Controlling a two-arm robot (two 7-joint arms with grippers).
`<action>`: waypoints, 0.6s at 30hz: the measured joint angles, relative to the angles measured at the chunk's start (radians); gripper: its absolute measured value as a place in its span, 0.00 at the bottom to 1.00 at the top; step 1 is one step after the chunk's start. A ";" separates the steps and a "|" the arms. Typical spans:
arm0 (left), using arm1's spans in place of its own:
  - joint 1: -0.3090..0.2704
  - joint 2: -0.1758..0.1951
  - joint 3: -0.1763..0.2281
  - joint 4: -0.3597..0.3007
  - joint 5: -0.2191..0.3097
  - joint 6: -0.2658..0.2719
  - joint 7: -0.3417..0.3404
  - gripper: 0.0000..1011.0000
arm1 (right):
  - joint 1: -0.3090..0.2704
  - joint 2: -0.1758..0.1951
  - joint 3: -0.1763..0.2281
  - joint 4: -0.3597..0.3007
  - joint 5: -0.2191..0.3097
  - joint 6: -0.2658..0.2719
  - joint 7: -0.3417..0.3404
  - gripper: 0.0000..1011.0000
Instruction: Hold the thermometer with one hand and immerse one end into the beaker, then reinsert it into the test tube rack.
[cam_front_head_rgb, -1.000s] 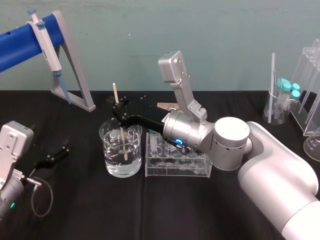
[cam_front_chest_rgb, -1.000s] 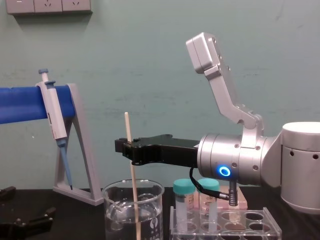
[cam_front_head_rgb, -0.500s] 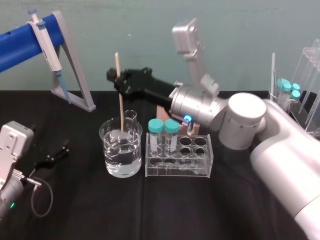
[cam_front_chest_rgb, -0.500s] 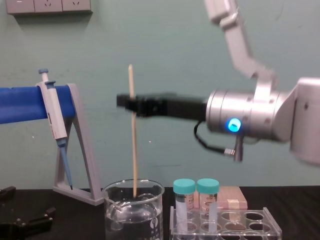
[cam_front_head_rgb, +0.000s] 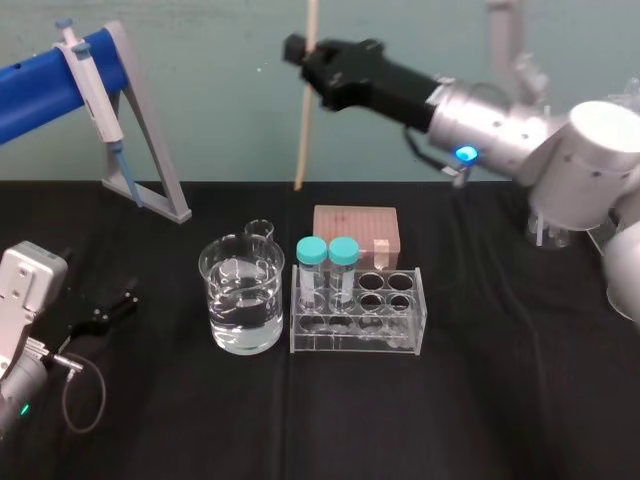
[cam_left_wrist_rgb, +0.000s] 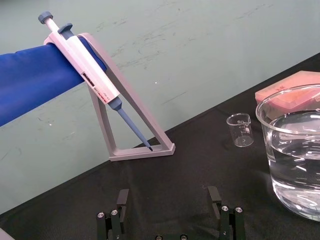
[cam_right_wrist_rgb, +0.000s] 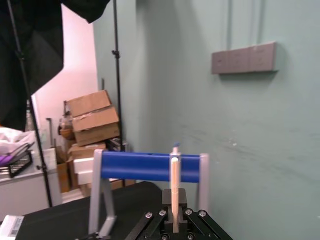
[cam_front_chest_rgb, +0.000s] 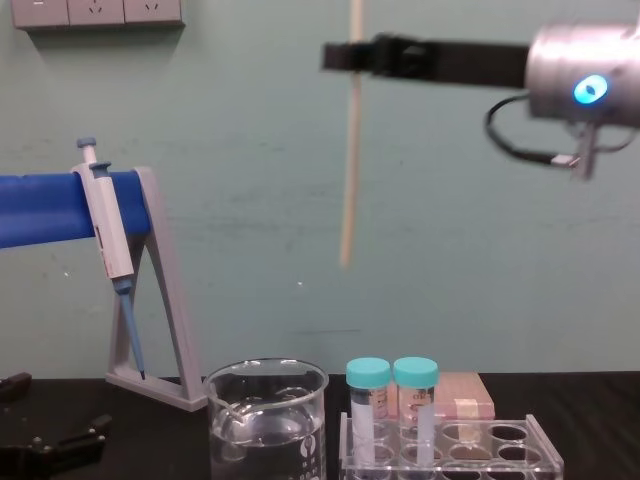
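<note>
"At the table's left, the left gripper (cam_left_wrist_rgb: 168, 195)?"
"Rested low on the black cloth, fingers apart. Beaker (cam_front_head_rgb: 241, 305) to its right, water inside."
"Thermometer (cam_front_head_rgb: 304, 120)?"
"Hung upright, high above the beaker, clear of it. Right gripper (cam_front_head_rgb: 312, 52) clamped its upper part. Test tube rack (cam_front_head_rgb: 357, 322) stood just beside the beaker, two capped tubes (cam_front_head_rgb: 328, 262) in it."

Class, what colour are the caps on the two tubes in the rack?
Teal; the caps show best in the head view.
</note>
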 joint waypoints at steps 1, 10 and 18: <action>0.000 0.000 0.000 0.000 0.000 0.000 0.000 0.99 | -0.004 0.020 0.009 -0.020 0.004 0.009 -0.008 0.05; 0.000 0.000 0.000 0.000 0.000 0.000 0.000 0.99 | -0.051 0.130 0.037 -0.085 -0.001 0.025 -0.058 0.05; 0.000 0.000 0.000 0.000 0.000 0.000 0.000 0.99 | -0.118 0.196 0.040 -0.082 -0.012 0.014 -0.108 0.05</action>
